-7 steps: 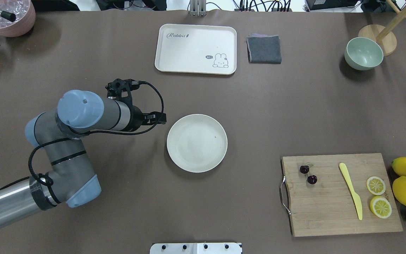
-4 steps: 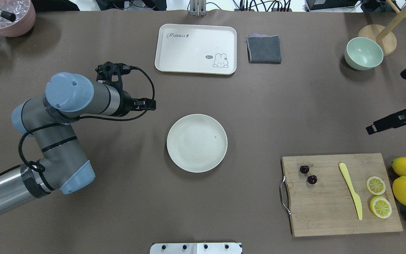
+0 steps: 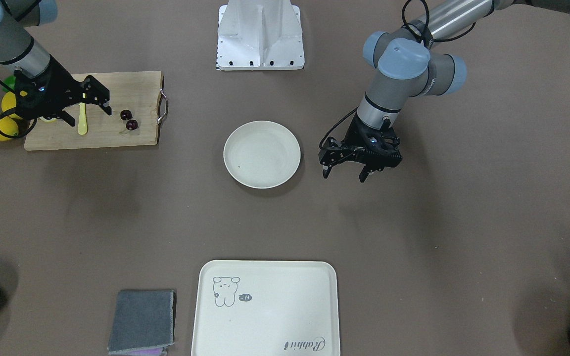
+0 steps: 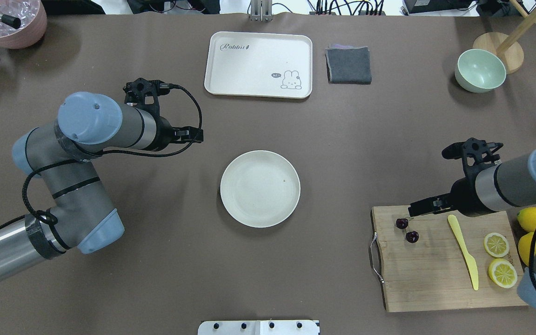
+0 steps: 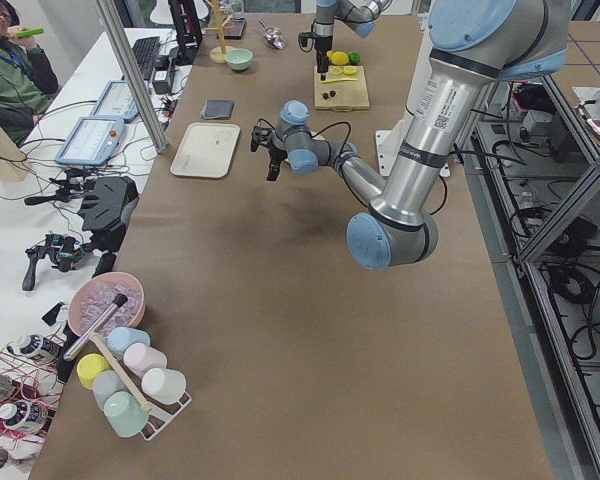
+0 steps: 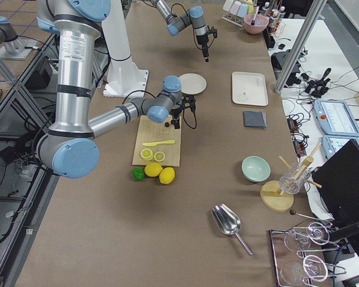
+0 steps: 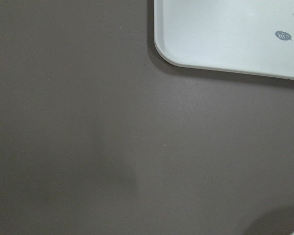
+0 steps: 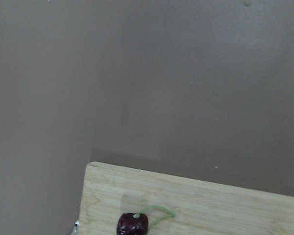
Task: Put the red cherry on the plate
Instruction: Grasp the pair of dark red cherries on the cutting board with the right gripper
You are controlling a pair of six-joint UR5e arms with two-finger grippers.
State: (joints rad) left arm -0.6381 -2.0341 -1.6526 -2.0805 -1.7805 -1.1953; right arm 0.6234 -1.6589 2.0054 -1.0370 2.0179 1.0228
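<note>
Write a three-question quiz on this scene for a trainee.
1. True or false: the cherry lies on the plate.
2. Whose jaws are nearer the cherry? A. left arm B. right arm
3. Fill in: the cherry rests on the wooden ___, near a yellow knife.
Key: 1 false; 2 B; 3 board.

Long table (image 4: 342, 139) under brown cover, white side bench (image 5: 20, 230) with cables (image 5: 55, 190), metal frame posts (image 5: 130, 75), tiled floor (image 5: 592, 30).
</note>
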